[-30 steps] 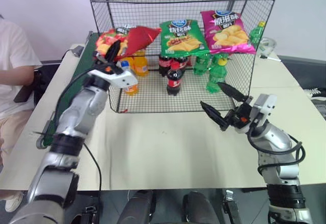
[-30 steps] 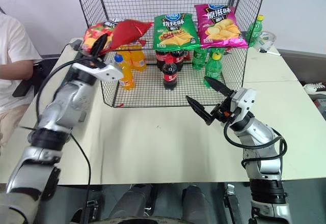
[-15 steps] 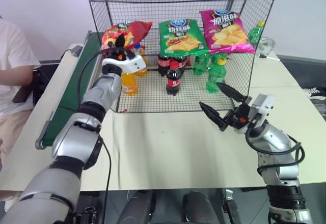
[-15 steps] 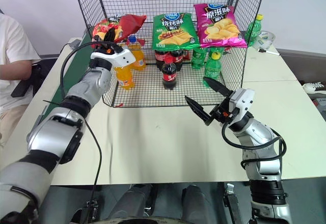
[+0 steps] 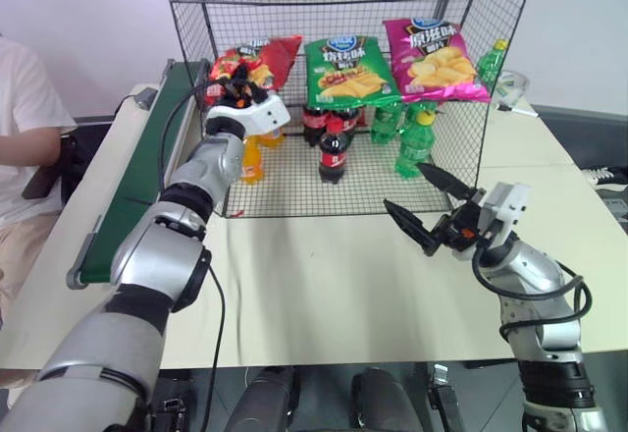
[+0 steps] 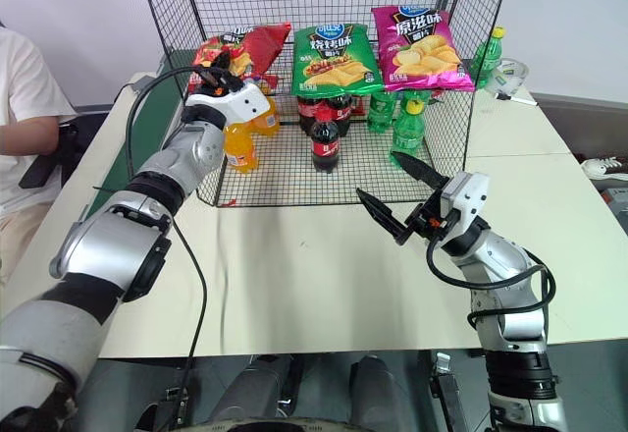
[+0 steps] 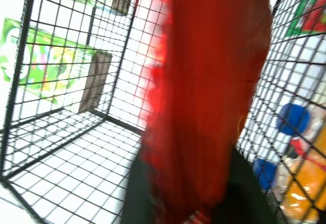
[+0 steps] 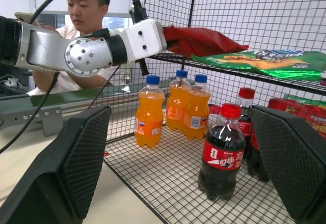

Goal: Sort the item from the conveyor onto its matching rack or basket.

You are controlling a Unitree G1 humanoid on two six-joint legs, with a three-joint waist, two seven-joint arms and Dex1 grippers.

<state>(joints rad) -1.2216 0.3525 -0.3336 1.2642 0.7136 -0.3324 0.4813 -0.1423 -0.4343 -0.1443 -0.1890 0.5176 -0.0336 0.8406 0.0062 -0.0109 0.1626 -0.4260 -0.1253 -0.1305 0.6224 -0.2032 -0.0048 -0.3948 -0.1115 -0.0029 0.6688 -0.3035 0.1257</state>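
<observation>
Your left gripper [image 6: 224, 67] reaches into the wire rack [image 6: 471, 128], its fingers seemingly still around the red chip bag [image 6: 247, 44], though blur hides whether they grip. The bag rests on the shelf beside the green chip bag [image 6: 336, 59]. Your right gripper [image 6: 394, 194] hangs wide open, empty, over the table [image 6: 294, 285].

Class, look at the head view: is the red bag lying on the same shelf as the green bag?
Yes. The red bag lies beside the green bag on one shelf.
</observation>
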